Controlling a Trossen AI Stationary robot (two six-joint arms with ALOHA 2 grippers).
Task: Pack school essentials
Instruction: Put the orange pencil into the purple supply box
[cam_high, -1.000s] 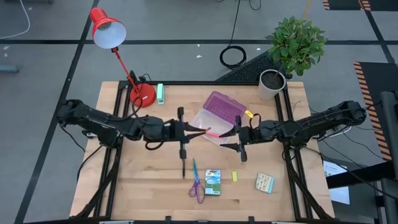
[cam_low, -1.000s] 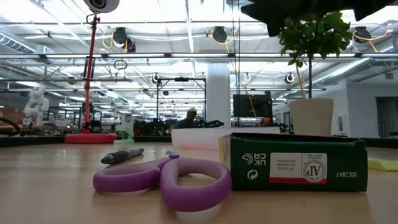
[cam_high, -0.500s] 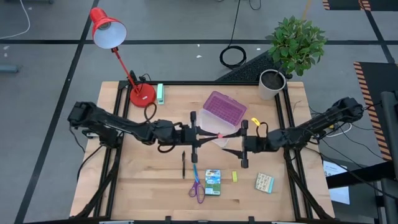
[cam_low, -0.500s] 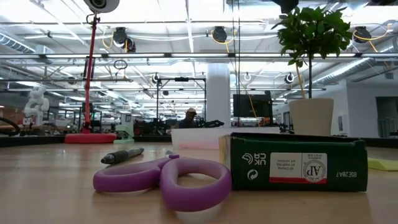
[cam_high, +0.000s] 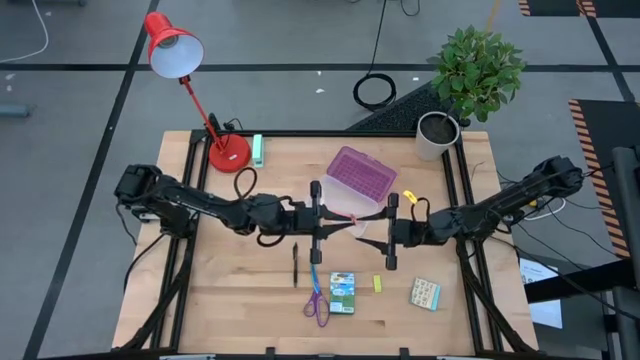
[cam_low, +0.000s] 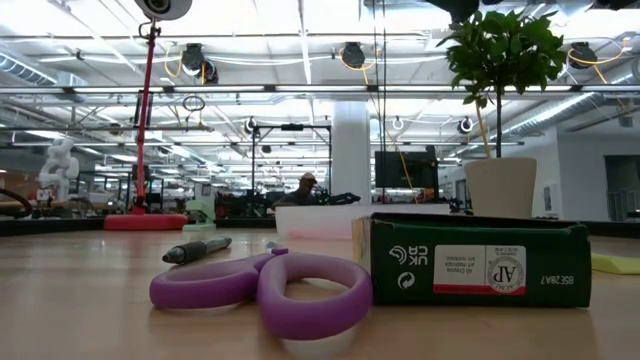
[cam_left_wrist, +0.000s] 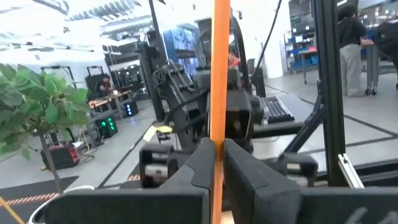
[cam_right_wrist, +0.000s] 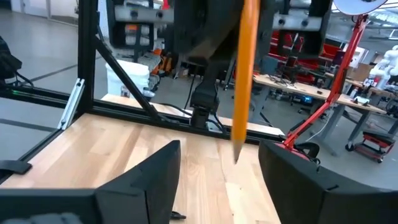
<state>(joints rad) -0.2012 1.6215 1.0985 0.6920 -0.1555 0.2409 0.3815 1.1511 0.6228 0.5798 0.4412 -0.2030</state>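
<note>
Left hand (cam_high: 335, 226) clamped on one orange pencil (cam_left_wrist: 219, 74) at mid-bench, right hand (cam_high: 366, 227) facing it with fingers spread wide, one black pen (cam_high: 295, 264), one purple-handled scissors (cam_high: 316, 297), one crayon box (cam_high: 343, 292), one yellow eraser (cam_high: 378, 284), one patterned pack (cam_high: 425, 293) on wooden bench (cam_high: 230, 290), workshop room behind.

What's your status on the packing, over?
Left gripper shut on orange pencil. Right gripper open, facing it, tip between fingers. Scissors, crayon box unpacked. Nothing blocking.

grey taped floor (cam_high: 80, 40), red desk lamp (cam_high: 176, 50), potted plant (cam_high: 476, 70)
</note>
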